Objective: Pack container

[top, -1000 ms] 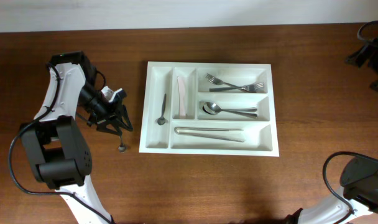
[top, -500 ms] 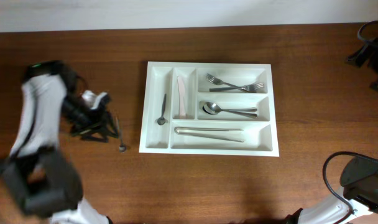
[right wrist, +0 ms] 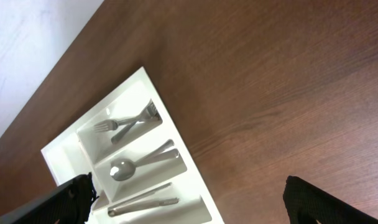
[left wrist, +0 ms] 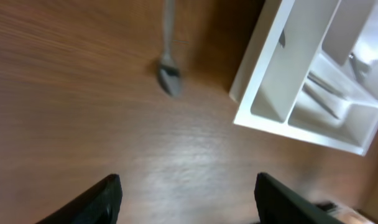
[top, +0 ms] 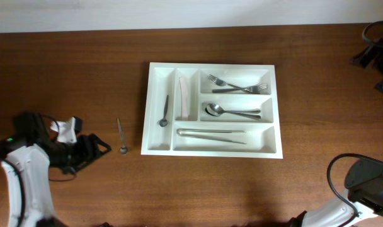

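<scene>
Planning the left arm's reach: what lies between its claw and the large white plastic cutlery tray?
Only a small silver metal spoon, apart from both; the overhead view shows it.

On the brown wooden tabletop (top: 242, 189), a small metal teaspoon (top: 121, 135) lies just left of the large white plastic five-compartment cutlery tray (top: 229, 151); the left tool (top: 98, 147) sits farther left of the tray.
</scene>
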### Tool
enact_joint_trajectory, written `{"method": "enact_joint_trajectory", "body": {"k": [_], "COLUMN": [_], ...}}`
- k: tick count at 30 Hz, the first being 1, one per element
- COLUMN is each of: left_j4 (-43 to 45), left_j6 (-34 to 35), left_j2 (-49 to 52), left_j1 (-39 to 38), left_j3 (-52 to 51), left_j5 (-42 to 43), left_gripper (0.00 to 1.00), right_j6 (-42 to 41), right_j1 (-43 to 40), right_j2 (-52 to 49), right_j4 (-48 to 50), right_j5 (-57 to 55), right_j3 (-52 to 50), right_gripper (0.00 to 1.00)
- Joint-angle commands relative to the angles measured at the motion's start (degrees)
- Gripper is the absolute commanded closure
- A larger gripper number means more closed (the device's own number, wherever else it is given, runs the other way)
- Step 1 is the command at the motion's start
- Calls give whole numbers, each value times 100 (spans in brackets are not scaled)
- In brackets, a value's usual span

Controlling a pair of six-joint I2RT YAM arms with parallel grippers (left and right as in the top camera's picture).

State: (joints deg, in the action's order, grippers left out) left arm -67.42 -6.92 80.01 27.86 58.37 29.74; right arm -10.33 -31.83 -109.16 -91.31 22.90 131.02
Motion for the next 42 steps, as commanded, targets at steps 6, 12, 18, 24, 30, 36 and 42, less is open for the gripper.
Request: {"method": "enact_joint_trajectory", "body": {"k": [6,12,18,24,30,36,42], "left_j4": [649,1154,1300,1410,1467,1545,1600], "left_j6": [-127,-153,-153,-153,173,560,905], "left_j2": [1091,1797,2264,2505,2553,2553,2553], "left_j1": [44,44,44,44,44,44,44], "left_j3": [-542,-542,-542,-542,-546,-546,-546], "left_j5": [1558,2006,2258,2092,1888,1661,1401], "left_gripper": [30,34,38,38,38,37,37], "right_j6": [-7,-7,-7,-7,-7,-7,-7], "right_j1": [-7,-7,-7,-7,-7,-7,-7], "right_j2": [-22,-22,-22,-22,-22,-22,-22], "right_j4": [0,0,0,0,0,0,0], "right_j5": [68,68,66,68,68,66,68], "right_j3": [-31,-31,-31,-31,-31,-31,-31], "right_gripper": [1,1,1,1,1,1,1]}}
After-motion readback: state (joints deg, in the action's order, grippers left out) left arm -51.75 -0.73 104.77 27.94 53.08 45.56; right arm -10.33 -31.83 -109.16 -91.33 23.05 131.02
